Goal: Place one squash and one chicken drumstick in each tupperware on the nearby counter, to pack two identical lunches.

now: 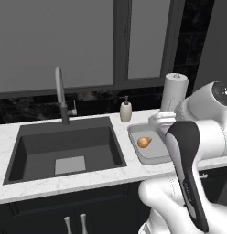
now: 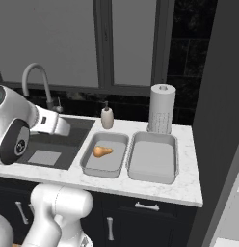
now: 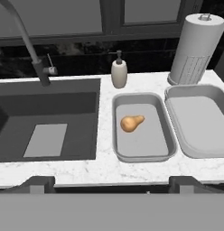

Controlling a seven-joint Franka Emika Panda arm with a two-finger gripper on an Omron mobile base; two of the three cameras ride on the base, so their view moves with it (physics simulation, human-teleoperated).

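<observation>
An orange pear-shaped squash (image 3: 130,122) (image 2: 101,151) (image 1: 143,142) lies in the left tupperware (image 3: 147,142) (image 2: 111,163) (image 1: 153,153). To its right, the other tupperware (image 3: 199,128) (image 2: 152,164) has nothing in it. Both rest on the white marble counter (image 3: 105,167) (image 2: 186,144), to the right of the sink. My gripper (image 3: 113,184) hangs open over the counter's front edge, short of the trays, with nothing between its wide-apart fingertips (image 3: 39,182). The chicken drumstick is out of view.
A dark sink basin (image 3: 46,117) (image 1: 65,146) with a curved tap (image 3: 39,67) takes up the left. A soap dispenser (image 3: 119,72) and a paper towel roll (image 3: 195,47) stand behind the trays. A dark wall (image 2: 218,120) closes off the counter's right end.
</observation>
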